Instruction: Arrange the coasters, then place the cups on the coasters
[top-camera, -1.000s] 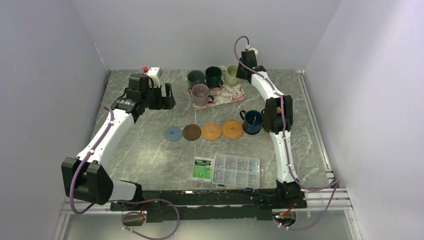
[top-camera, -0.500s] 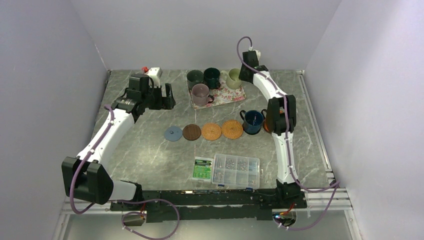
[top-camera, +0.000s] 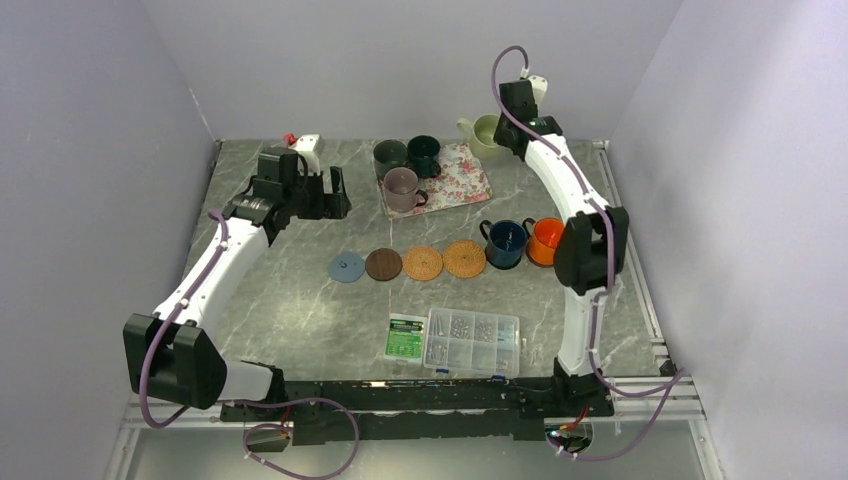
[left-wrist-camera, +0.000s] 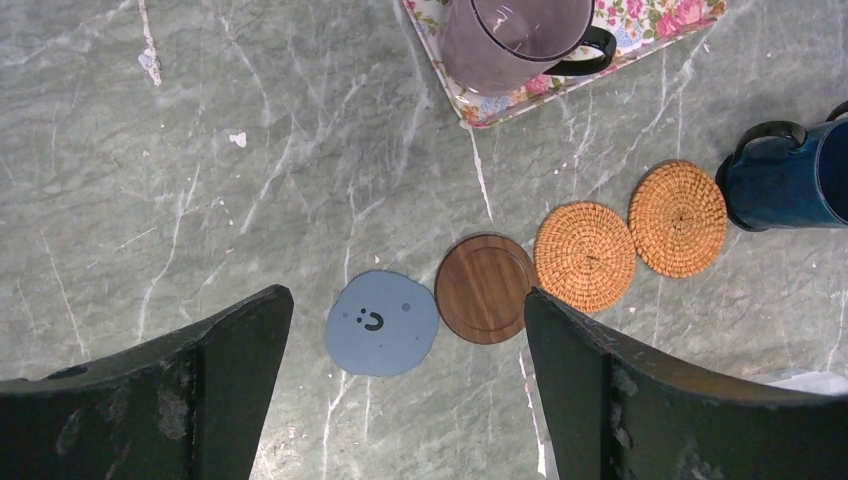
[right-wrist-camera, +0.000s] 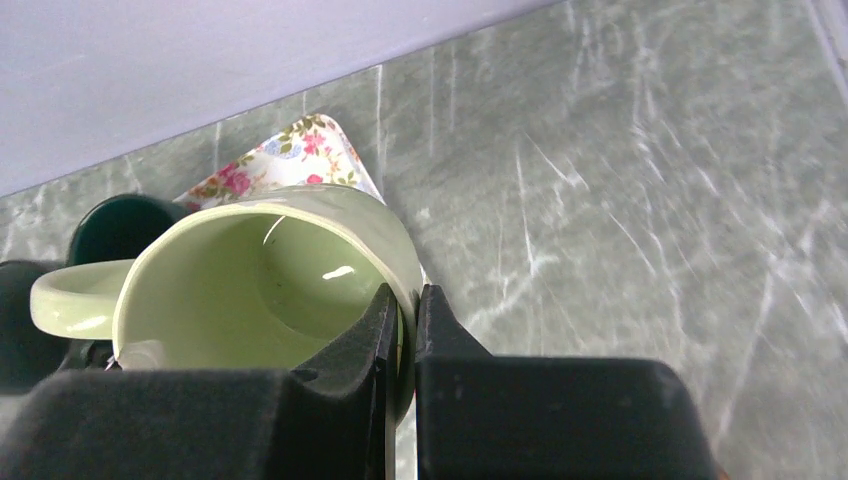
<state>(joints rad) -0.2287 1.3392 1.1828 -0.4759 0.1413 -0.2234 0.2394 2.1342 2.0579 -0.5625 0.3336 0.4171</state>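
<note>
Quick notes on the pale green-cream handled mug (right-wrist-camera: 260, 290). It's pinched by the right gripper (right-wrist-camera: 400, 330), with the jaws squeezed almost together on the rim wall. One finger is inside the bowl and one outside, on the side opposite the handle. The mug is held up at the back right of the table, over the corner of the rectangular floral-patterned tray (right-wrist-camera: 290, 155) and close to the back wall.

Handling-wise, it's judged to be glazed ceramic: stiff, fairly hefty for its size, slick, and easily chipped if knocked. With a thin-wall pinch like this the weight is left hanging off one side. A bit of swing or slip should be expected if it's carried fast or set down hard. The rim grip is probably good enough as long as things are kept slow and level.

Orientation: the mouth is turned toward the wrist camera, so the base-to-mouth axis is reckoned to run roughly along the fingers. It may be slightly tilted, but that can't be told for sure. The handle is pointed left in the overhead view, away from the gripper.

The left gripper (left-wrist-camera: 405, 300) is spread wide with nothing in it, hung above the bare coasters. These are a light blue disc (left-wrist-camera: 382, 322), a dark brown wooden disc (left-wrist-camera: 485, 288), a woven tan disc (left-wrist-camera: 585, 256) and a second woven tan disc (left-wrist-camera: 679, 219). A navy blue mug (top-camera: 505, 243) and an orange mug (top-camera: 545, 240) are lined up at the right end of that row.
</note>
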